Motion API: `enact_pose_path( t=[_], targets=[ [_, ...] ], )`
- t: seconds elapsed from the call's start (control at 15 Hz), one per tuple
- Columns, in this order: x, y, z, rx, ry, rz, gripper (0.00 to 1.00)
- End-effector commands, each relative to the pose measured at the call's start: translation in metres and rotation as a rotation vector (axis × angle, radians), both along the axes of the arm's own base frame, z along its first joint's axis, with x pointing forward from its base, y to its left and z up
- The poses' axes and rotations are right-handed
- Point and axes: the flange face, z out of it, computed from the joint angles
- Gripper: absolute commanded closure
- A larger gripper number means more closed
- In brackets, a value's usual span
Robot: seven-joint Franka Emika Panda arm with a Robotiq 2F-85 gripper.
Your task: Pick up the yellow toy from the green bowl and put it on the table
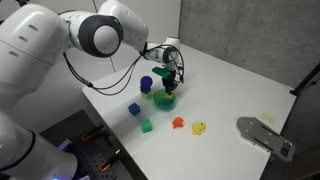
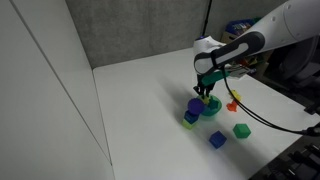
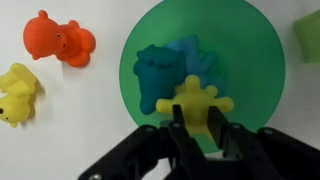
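In the wrist view the green bowl (image 3: 250,60) fills the middle. The flat yellow star-like toy (image 3: 196,100) lies at its near side, next to teal and blue toys (image 3: 165,65). My gripper (image 3: 197,130) is down in the bowl with its two black fingers closed on the yellow toy's lower point. In both exterior views the gripper (image 1: 168,84) (image 2: 207,92) hangs straight over the bowl (image 1: 165,100) (image 2: 212,108) on the white table (image 1: 230,95); the yellow toy shows at its tip.
An orange toy (image 3: 60,40) and a lumpy yellow toy (image 3: 18,92) lie left of the bowl; a green block (image 3: 306,36) lies to its right. A dark blue cylinder (image 1: 146,84), blue and green blocks (image 1: 134,109) (image 1: 146,125) and a grey fixture (image 1: 265,135) are on the table.
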Motion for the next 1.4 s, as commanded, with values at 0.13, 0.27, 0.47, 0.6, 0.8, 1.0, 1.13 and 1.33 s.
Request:
enact_pose_path(
  t=[0.13,0.27,0.47,0.6,0.8,1.0,1.13,1.33],
  targets=[
    [-0.007,0.008,0.019,-0.005,0.024,0.01,0.98],
    [-0.005,0.011,0.032,-0.004,0.011,0.012,0.96],
    [-0.002,0.014,0.063,0.0,-0.018,0.012,0.95],
    [0.002,0.011,0.087,-0.004,-0.051,0.002,0.95],
    [0.009,-0.011,0.119,-0.028,-0.1,-0.049,0.95],
    [0.01,-0.045,0.141,-0.054,-0.133,-0.101,0.95],
    [0.002,-0.075,0.149,-0.075,-0.136,-0.14,0.95],
    [-0.012,-0.118,0.16,-0.076,-0.106,-0.2,0.95]
  ],
)
